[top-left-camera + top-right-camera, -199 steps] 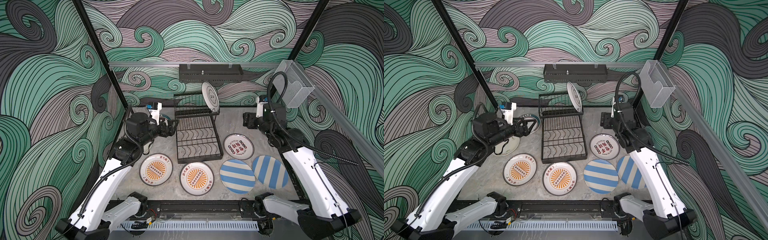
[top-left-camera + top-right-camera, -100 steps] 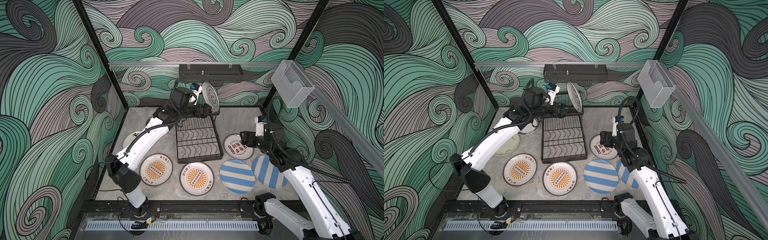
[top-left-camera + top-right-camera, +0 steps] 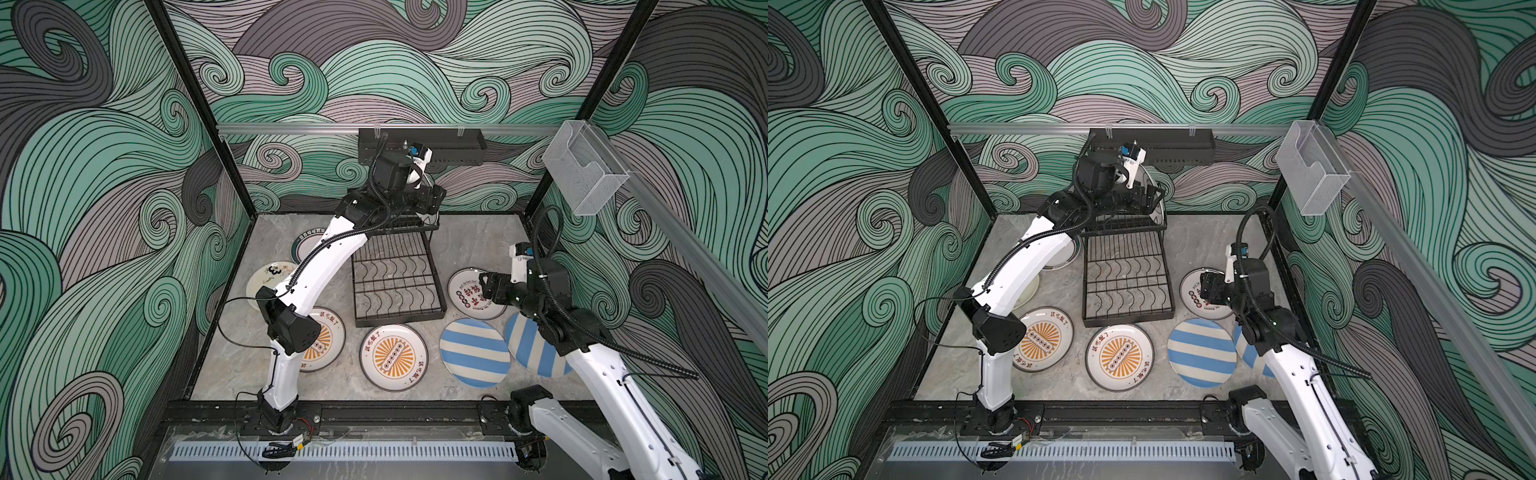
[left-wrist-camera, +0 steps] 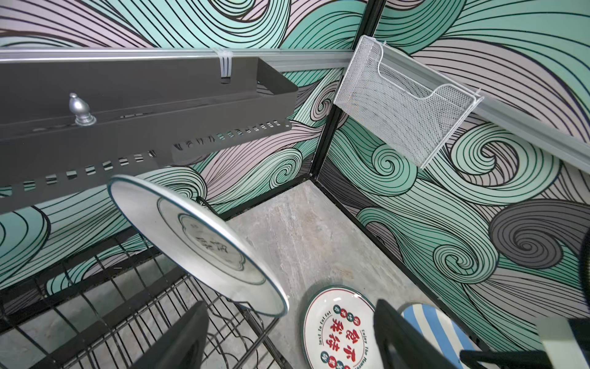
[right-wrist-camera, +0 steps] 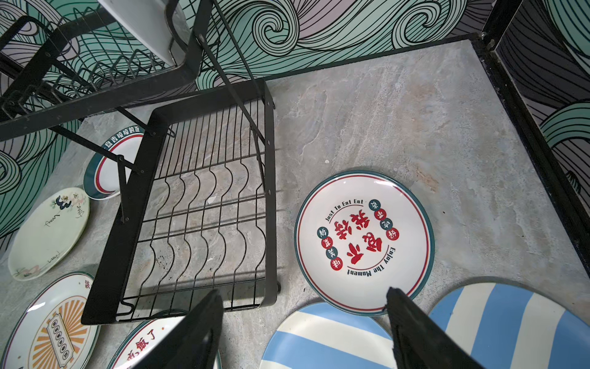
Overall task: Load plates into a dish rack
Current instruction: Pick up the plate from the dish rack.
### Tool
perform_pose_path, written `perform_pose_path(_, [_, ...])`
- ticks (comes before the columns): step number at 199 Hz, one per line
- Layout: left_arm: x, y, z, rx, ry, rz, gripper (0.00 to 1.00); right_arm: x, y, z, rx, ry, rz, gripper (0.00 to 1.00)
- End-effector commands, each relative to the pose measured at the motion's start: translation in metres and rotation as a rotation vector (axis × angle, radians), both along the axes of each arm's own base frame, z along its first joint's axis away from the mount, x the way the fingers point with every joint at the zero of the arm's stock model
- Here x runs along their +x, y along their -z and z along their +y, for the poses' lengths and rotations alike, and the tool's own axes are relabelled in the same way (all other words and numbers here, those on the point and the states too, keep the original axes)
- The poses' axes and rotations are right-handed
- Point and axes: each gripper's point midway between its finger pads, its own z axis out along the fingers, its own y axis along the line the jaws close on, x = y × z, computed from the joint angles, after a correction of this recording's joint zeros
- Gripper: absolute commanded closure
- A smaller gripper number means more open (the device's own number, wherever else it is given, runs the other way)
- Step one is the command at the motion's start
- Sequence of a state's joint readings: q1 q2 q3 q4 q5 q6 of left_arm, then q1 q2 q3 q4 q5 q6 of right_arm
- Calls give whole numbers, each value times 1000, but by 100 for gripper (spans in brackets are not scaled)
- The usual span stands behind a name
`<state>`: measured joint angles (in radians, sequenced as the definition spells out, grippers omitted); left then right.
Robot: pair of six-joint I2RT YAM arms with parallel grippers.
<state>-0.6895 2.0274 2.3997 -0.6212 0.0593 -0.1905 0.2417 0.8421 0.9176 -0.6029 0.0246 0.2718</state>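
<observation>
Upper ctr of a top view: left gripper (image 3: 1148, 197), jaws spread wide w/ nothing btwn them, level w/ the raised tier of the black wire two-tier dish rack (image 3: 399, 321). Just ahead of those jaws, not gripped: round white teal-rimmed plate (image 4: 191, 242), already slotted at the tier's right end, standing on edge and leaning off vertical. Being round, no real long axis; marked face turned toward the left gripper's side, rim seen as a thin sliver running approx. up-down the frame in a top view. Right of ctr in both top views: right gripper (image 3: 488, 286), likewise wide open and empty, hovering over the round white plate w/ red lettering (image 5: 364, 242), lying flat, face up, on the grey marbled tabletop (image 3: 469, 241) just right of the rack's lower grid. Likely step in hand: left gripper closing on the standing plate, while the right one waits. To pick the red-lettered plate well: go low at a free stretch of rim, away from the blue-and-cream striped plate (image 3: 473, 353) lying just beside it; get one finger under the lip before closing; tip to edge-on only once clear of the table; then line the rim up w/ a free slot next to the standing plate, w/out knocking it. Lower ctr, flat and waiting: pair of orange-sunburst plates (image 3: 395, 357).
</observation>
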Motion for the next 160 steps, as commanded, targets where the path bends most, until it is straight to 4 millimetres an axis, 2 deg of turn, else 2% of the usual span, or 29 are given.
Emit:
perform_pose_path(1, [6,25,-6,53,-6,44,23,-1,1,-5,0,28,-11,20])
perform_pose_path(29, [15,39,-11,78,-12,58,29,-2,2,-7,-10,34,-8,20])
perform_pose_path(72, [19,44,-16,74,-6,59,41,-2,4,-7,-6,34,-4,20])
perform_pose_path(99, [22,49,-12,101,-22,57,47,-2,5,-5,0,30,-3,20])
perform_pose_path(137, [24,49,-9,107,-30,57,63,0,6,-3,13,26,-3,20])
perform_pose_path(160, [25,51,-5,108,-33,68,69,2,8,0,25,18,3,20])
